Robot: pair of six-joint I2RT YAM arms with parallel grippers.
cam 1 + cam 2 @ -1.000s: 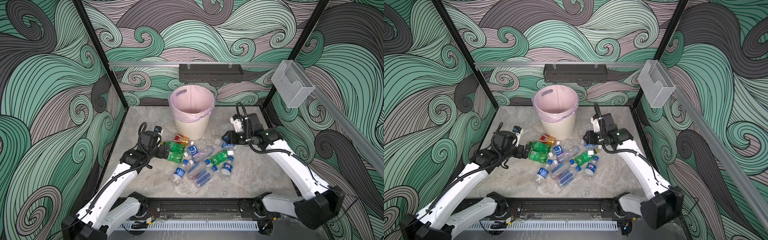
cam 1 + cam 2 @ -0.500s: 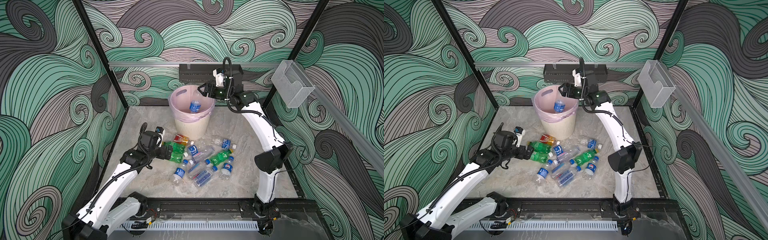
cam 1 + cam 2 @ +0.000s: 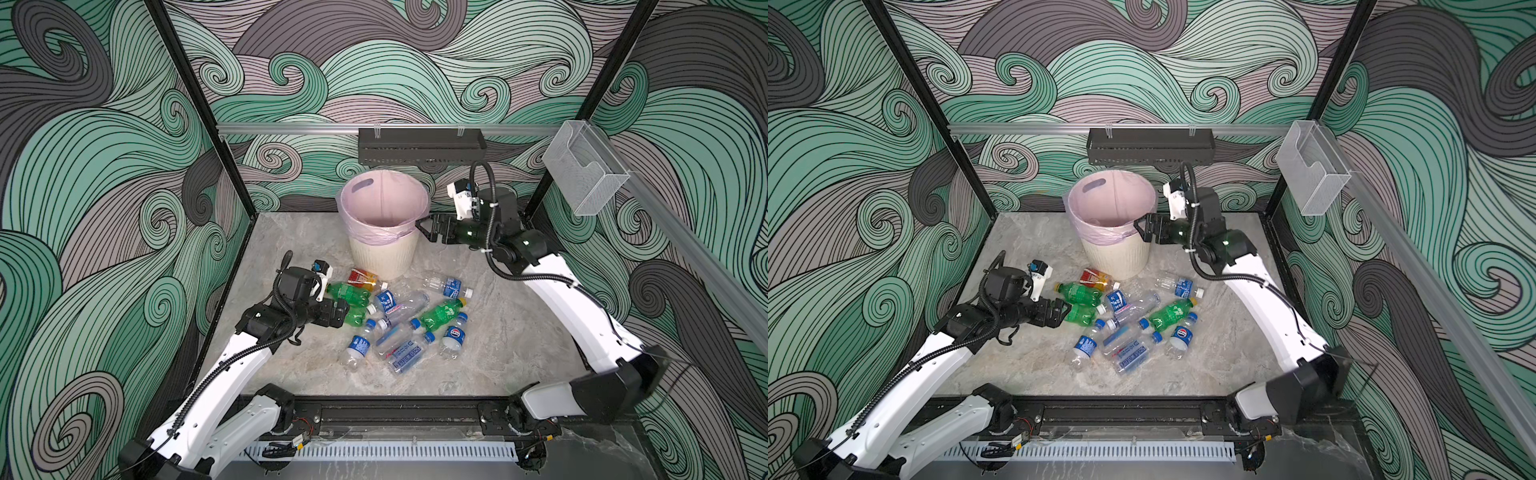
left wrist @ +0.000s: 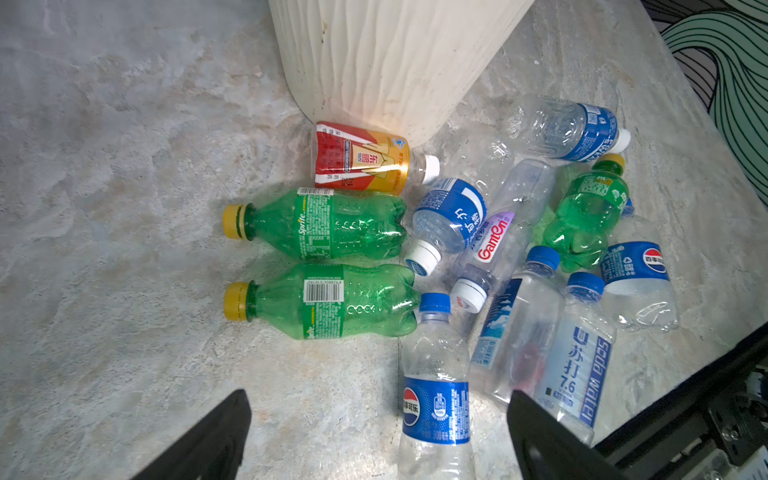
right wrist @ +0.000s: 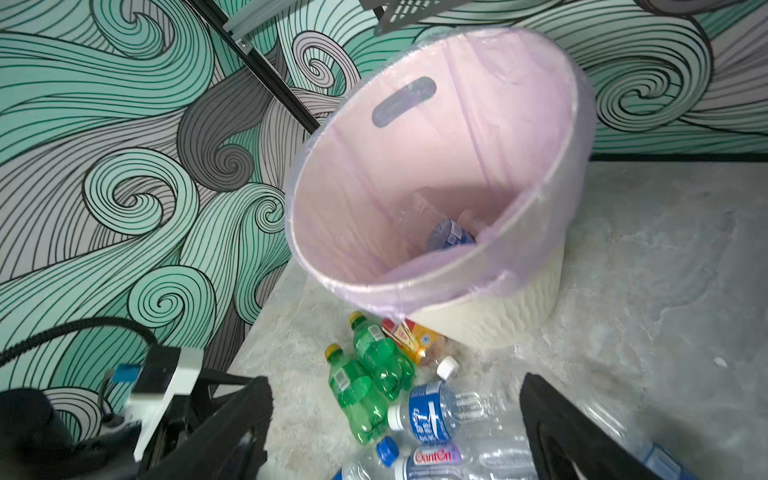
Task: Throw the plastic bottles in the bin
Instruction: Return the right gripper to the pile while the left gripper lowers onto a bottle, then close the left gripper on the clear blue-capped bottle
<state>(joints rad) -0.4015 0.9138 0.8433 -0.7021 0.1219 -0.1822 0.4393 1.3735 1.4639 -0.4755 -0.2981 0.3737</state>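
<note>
Nearest you, low and left of centre in both top views, your left gripper point(image 3: 343, 311) has its jaws wide apart with nothing between them. It faces the yellow-capped ends of two crushed green plastic bottles point(image 4: 328, 224) lying side by side on the grey marbled tabletop point(image 3: 519, 345). To their right, mid-frame, the other plastic bottles point(image 3: 405, 309) sprawl in a loose heap: clear ones with blue labels and caps, plus one more green.

Further back, a bottle with an orange-red label point(image 4: 361, 160) lies just beside the foot of the round cream-white ribbed bin point(image 3: 384, 257), which has a pink bag liner point(image 3: 374, 232) folded over its rim. In the right wrist view, one blue-labelled bottle point(image 5: 451, 237) sits at the bin's bottom.

Your right gripper point(image 3: 426, 227), jaws spread and empty, hangs just beside the bin's right rim. It does not touch the liner. Behind, a black perforated shelf point(image 3: 419, 145) hangs on the wall.
</note>
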